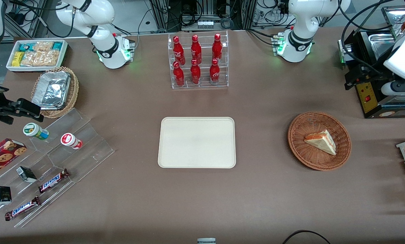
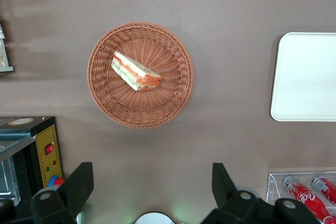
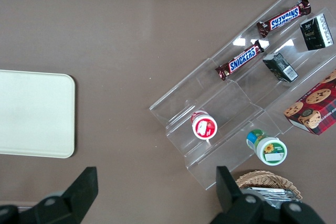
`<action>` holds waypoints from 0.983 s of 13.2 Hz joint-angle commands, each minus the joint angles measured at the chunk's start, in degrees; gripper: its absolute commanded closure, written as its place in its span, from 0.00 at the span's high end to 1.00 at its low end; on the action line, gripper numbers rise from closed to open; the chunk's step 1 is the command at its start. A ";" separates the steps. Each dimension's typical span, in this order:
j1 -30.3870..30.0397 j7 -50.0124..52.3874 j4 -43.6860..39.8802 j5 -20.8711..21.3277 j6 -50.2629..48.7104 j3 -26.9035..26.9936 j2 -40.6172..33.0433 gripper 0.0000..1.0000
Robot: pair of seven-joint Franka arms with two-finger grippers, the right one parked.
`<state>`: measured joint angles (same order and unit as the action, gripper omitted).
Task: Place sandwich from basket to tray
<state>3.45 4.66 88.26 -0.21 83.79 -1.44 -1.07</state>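
The sandwich [image 1: 321, 141], a pale bread wedge with orange-red and green layers, lies in the round reddish-brown wicker basket [image 1: 319, 161] toward the working arm's end of the table. In the left wrist view the sandwich [image 2: 135, 72] and basket [image 2: 139, 118] lie well below my gripper [image 2: 149, 182]. The gripper is open and empty, high above bare table beside the basket, farther from the front camera than it. The cream tray [image 1: 197, 142] lies flat and bare at the table's middle; it also shows in the left wrist view [image 2: 307, 77] and the right wrist view [image 3: 34, 114].
A clear rack of red bottles [image 1: 198, 61] stands farther from the front camera than the tray. A black machine [image 1: 375, 84] stands near the basket at the working arm's end. A tiered acrylic stand [image 1: 53, 159] with snacks, a tan basket with foil trays [image 1: 55, 91] and a white bin [image 1: 36, 54] lie toward the parked arm's end.
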 commanded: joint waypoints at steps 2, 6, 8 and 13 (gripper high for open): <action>-1.42 3.32 4.44 -0.50 5.84 0.47 2.65 1.00; -4.67 14.05 12.44 -0.49 15.41 0.56 4.32 1.00; -6.26 19.83 17.71 -0.41 19.81 0.56 4.24 1.00; -6.17 40.91 29.04 -0.32 33.84 0.56 5.12 1.00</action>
<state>-2.59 38.44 111.23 -0.22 110.41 -0.59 5.25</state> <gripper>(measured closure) 0.000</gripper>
